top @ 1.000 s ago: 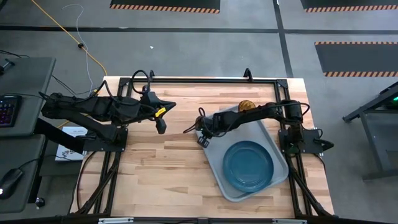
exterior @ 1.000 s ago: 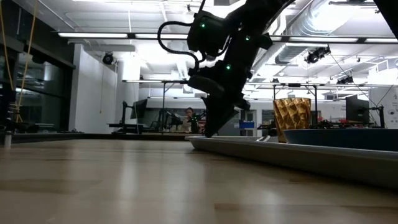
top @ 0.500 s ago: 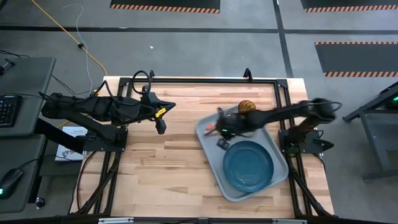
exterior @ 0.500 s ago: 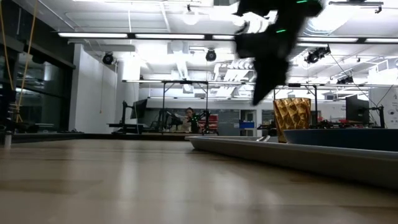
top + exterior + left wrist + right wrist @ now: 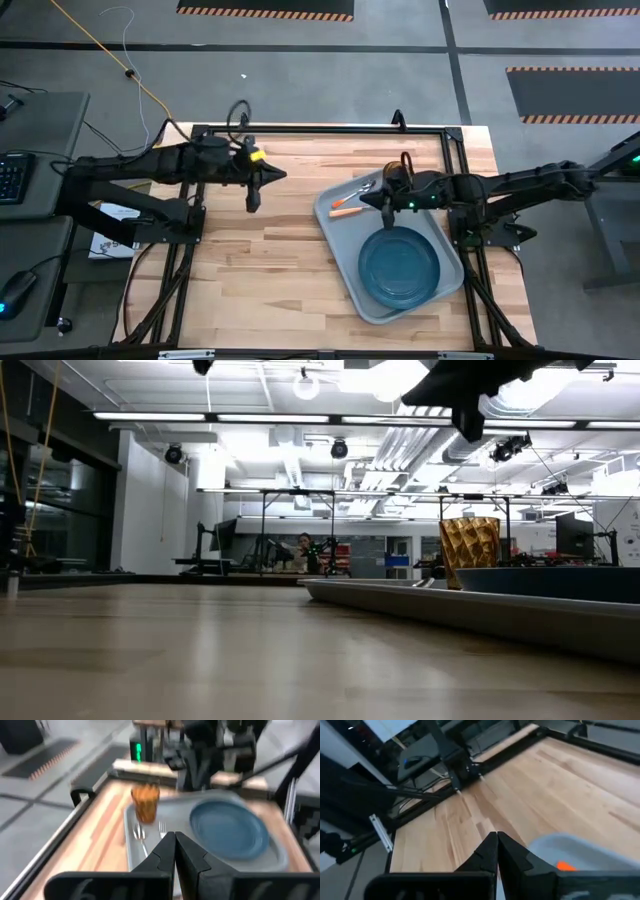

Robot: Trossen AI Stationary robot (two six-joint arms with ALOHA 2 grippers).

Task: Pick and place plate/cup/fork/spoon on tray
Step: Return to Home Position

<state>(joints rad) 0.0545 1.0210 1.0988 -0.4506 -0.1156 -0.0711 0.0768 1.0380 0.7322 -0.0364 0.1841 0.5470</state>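
High view: the plate (image 5: 400, 262) fills one end of the tray (image 5: 338, 238). The cup (image 5: 397, 170) stands at the opposite end, and the fork (image 5: 347, 211) and spoon (image 5: 362, 189) lie close together on the tray beside it. I read the right gripper (image 5: 386, 212) as raised above the tray, between cup and plate, its fingers pressed together on nothing. The left gripper (image 5: 250, 203) hangs over the bare table (image 5: 270, 270), well apart from the tray, its fingers likewise pressed together and empty.

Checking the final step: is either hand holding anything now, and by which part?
Nothing is held; left hand and right hand are both shut and empty.
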